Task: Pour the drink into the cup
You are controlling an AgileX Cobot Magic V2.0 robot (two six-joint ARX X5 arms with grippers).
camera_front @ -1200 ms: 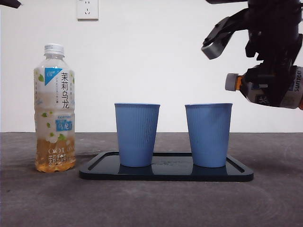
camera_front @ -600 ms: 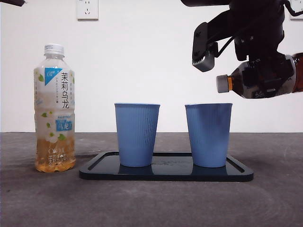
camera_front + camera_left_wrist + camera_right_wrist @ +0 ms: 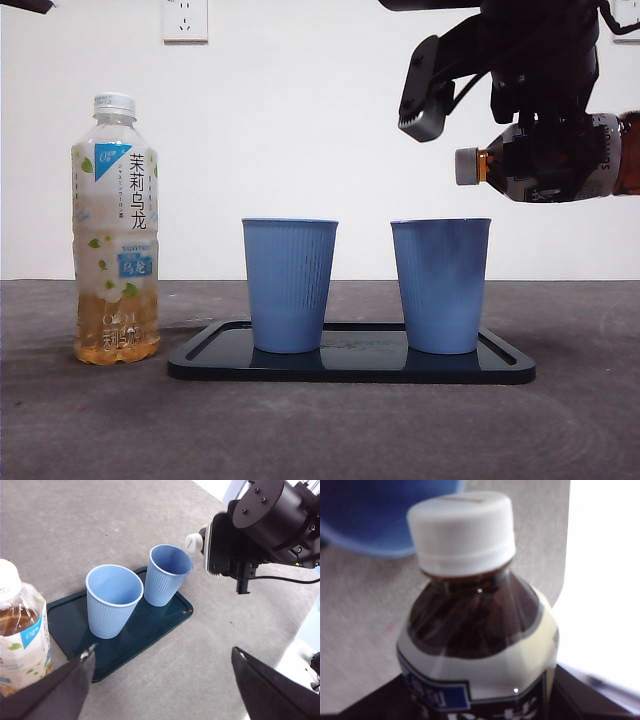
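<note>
The right gripper (image 3: 560, 165) held a dark-brown plastic drink bottle with a white screw cap (image 3: 545, 160) lying nearly on its side, jaws clamped on its labelled body, the capped neck just above the rim of the right-hand blue ribbed paper cup (image 3: 440, 285). That cup stood beside a second blue ribbed paper cup (image 3: 290, 285), apart from it, both upright on a black rectangular tray (image 3: 350, 368) on the grey counter (image 3: 320, 430). In the right wrist view the white cap (image 3: 462, 532) sat on the neck, with the blue rim of a cup (image 3: 380, 515) blurred beyond it. The left gripper (image 3: 160, 685) waited well back with its jaws wide apart and nothing between them, near a tall clear tea bottle with a leaf-print label (image 3: 115, 230) standing left of the tray. The step in hand appeared to be the pour itself. The next move would call for turning the bottle back neck-up and moving it away from the cup; with the cap on no drink could flow.
</note>
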